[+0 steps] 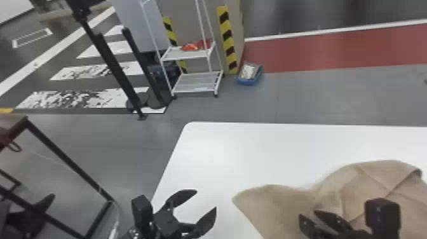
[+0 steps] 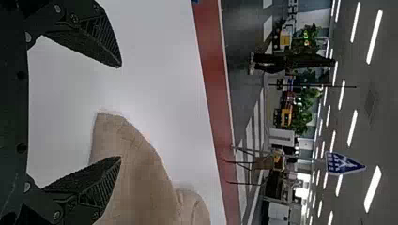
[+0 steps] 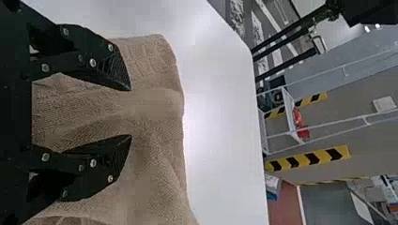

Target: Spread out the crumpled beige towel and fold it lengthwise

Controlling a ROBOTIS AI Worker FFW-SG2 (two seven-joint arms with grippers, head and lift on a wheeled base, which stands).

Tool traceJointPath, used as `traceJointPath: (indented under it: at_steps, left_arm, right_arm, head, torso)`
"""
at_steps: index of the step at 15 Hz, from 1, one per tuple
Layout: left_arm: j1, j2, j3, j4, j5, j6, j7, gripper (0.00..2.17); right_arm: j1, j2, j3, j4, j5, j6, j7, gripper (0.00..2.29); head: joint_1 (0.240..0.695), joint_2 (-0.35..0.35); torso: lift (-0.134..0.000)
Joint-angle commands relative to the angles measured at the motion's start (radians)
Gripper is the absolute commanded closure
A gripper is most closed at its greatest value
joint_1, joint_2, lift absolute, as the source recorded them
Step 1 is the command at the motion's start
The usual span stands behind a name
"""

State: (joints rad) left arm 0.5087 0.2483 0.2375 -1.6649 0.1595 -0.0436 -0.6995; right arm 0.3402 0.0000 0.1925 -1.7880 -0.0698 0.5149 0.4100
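Left gripper and right gripper are both held with their fingers parted, and nothing is gripped by either. The beige towel is spread unevenly, rumpled and creased, on the white table, toward the robot's right. The right gripper is placed over the towel; by the left one, a spot just beside the towel's pointed corner is occupied.

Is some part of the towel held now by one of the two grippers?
No, nothing is held: the left gripper and the right gripper are both open, and no cloth of the beige towel is pinched between their fingers.
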Motion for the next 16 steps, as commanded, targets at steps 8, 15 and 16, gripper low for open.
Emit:
traceJointPath:
  at_steps: [8,15,16]
  left_arm:
    - [-0.002,0.005,-0.003,0.007,0.003,-0.003,-0.025,0.20]
    - [-0.004,0.014,-0.061,0.016,-0.080,-0.021,-0.098,0.21]
    - [-0.002,0.017,-0.083,0.025,-0.100,-0.034,-0.103,0.21]
  right_arm:
    - [0.175,0.001,-0.197,-0.252,-0.038,-0.129,-0.074,0.07]
    - [0.186,0.001,-0.406,-0.215,-0.047,-0.157,-0.085,0.08]
    - [0.184,0.001,-0.440,-0.211,-0.047,-0.163,-0.088,0.08]
  head:
    - [0.695,0.306]
    - [0.695,0.054]
    - [0.695,0.023]
  torso:
    - [0.000]
    - [0.000]
    - [0.000]
